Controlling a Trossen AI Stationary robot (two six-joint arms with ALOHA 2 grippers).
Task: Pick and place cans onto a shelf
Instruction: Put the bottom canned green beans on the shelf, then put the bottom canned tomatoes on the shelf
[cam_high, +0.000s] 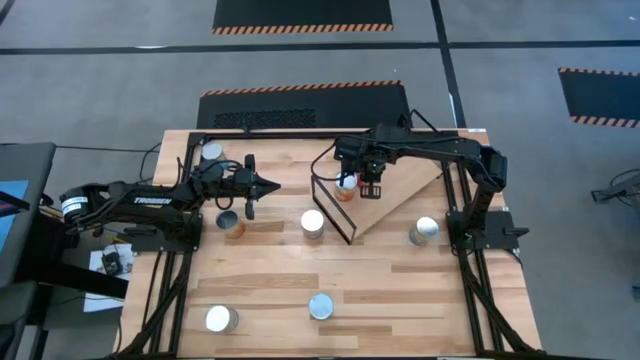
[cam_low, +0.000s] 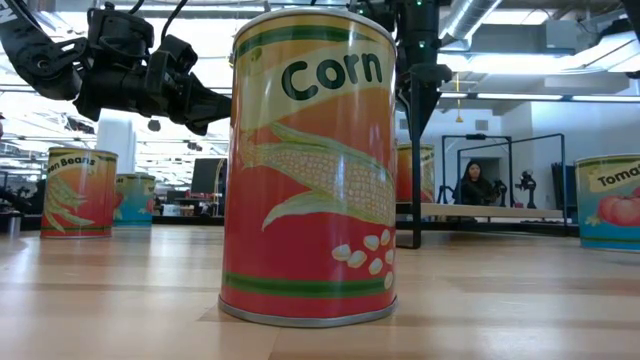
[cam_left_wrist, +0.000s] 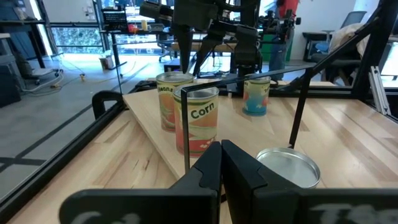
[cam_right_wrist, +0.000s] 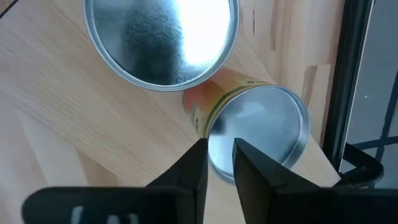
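Observation:
The shelf (cam_high: 395, 195) is a light-wood board lying at an angle at the table's far middle, with a black wire frame (cam_high: 330, 210) at its left end. Two cans stand on it close together (cam_high: 346, 186); the right wrist view shows their silvery tops (cam_right_wrist: 161, 37) (cam_right_wrist: 261, 130) from above. My right gripper (cam_high: 371, 188) (cam_right_wrist: 219, 155) hangs over them pointing down, its fingers a narrow gap apart and holding nothing. My left gripper (cam_high: 272, 185) (cam_left_wrist: 221, 158) is shut and empty, in the air left of the frame and pointing at it.
Loose cans stand on the slatted tabletop: far left (cam_high: 213, 152), below the left gripper (cam_high: 232, 222), in the middle (cam_high: 313, 223), at the right (cam_high: 424, 231), and two near the front (cam_high: 321, 306) (cam_high: 221, 319). A person (cam_low: 472, 182) sits in the room behind.

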